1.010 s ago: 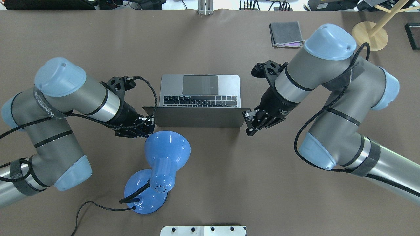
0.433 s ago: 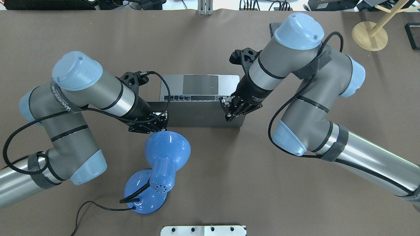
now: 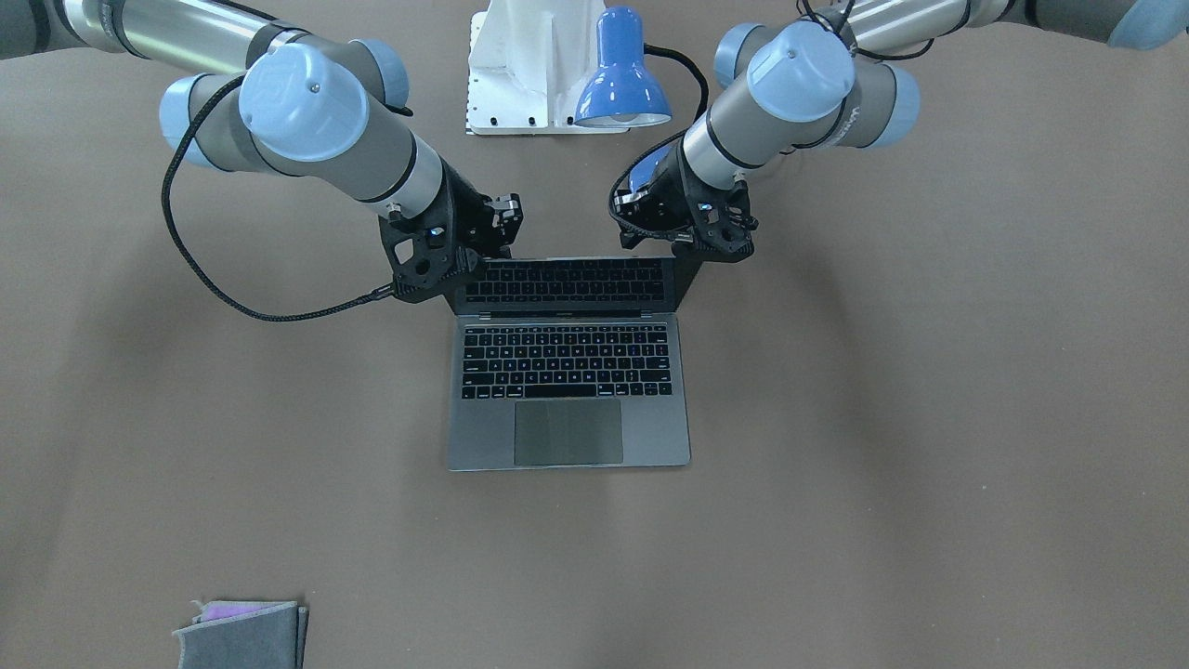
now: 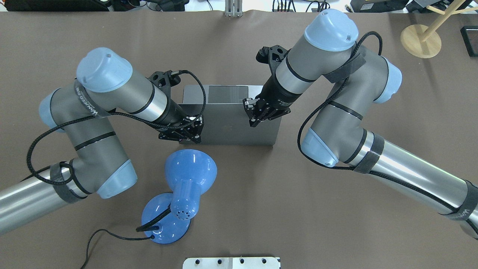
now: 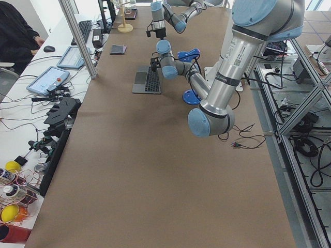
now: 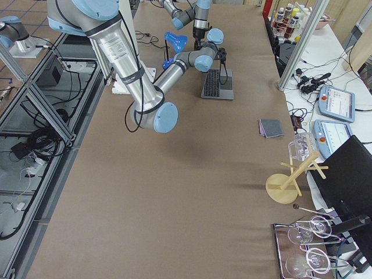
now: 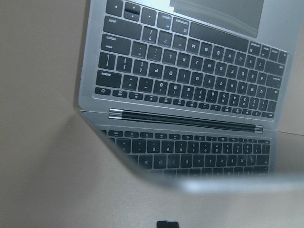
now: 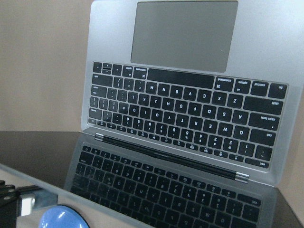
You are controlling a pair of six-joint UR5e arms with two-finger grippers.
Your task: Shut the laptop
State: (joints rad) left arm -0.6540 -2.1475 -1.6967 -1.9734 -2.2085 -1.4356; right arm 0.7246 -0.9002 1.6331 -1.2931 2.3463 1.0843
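Note:
The space-grey laptop (image 4: 227, 129) stands half open at mid-table, its lid tilted forward over the keys; only part of the trackpad (image 4: 227, 91) shows beyond it. From the front, the black keys and trackpad (image 3: 568, 432) show below the dark screen (image 3: 567, 283), which mirrors the keys. My left gripper (image 4: 194, 130) is shut against the back of the lid at its left corner, and also shows in the front view (image 3: 699, 246). My right gripper (image 4: 251, 114) is shut against the lid's back near the right side (image 3: 492, 232). Both wrist views look down on the keyboard (image 7: 190, 80) (image 8: 185, 109).
A blue desk lamp (image 4: 188, 175) stands just behind the laptop, close under my left gripper, its cable trailing left. A folded grey cloth (image 3: 243, 632) lies at the far right of the table. A wooden stand (image 4: 420, 39) is at the far right corner. The white base plate (image 4: 231, 262) is at the near edge.
Both arms have swung inward onto the lid's back. The lid has tipped forward and now hides the keys in the overhead view.

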